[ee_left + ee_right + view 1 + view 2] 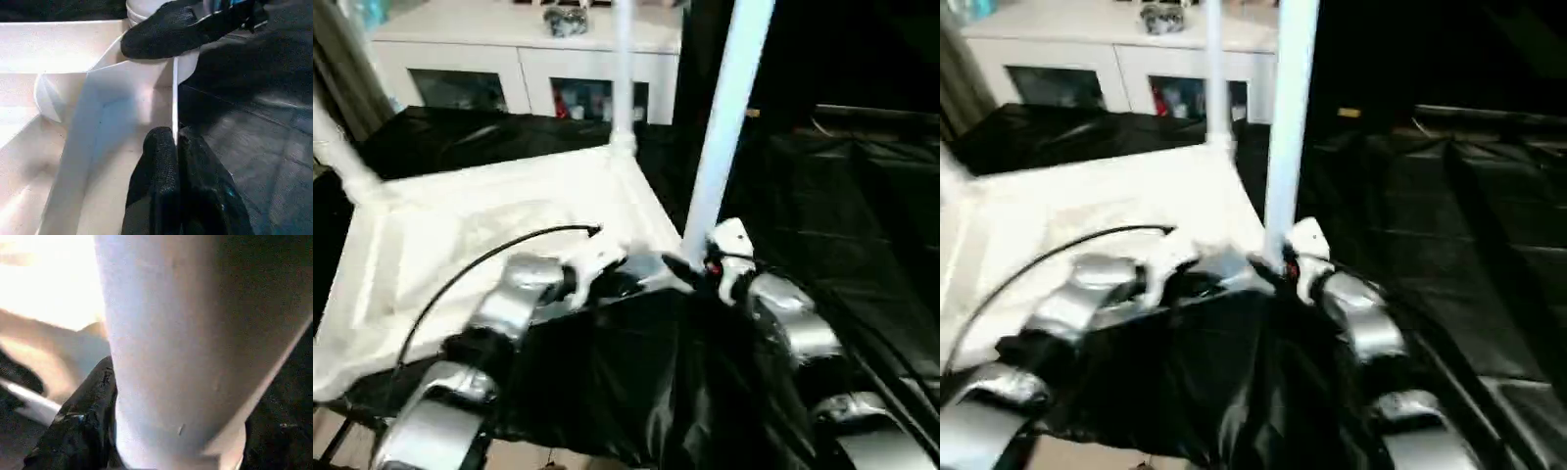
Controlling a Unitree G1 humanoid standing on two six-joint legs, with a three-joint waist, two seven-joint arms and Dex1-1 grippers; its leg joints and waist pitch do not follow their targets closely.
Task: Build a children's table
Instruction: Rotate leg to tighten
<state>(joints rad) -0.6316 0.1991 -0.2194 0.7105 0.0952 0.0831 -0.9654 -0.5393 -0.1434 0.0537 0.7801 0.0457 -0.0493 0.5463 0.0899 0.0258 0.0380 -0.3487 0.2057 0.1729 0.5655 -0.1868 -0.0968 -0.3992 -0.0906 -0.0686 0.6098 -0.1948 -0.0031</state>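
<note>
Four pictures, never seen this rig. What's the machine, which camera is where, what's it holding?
It is a humanoid robot with two silver arms, each ending in a gripper of two black fingers. Two pictures come from a stereo camera on its head, looking down over the forearms; the other two from a camera on each wrist.

On the black-covered surface lies the large white plastic rectangular tabletop, underside up, with long white tapered tubular legs standing in its corner sockets. The left gripper is shut on the tabletop's thin side wall. The right gripper sits at the base of the nearest leg, one finger on each side of it. Behind stands a white cabinet with glass doors.
</note>
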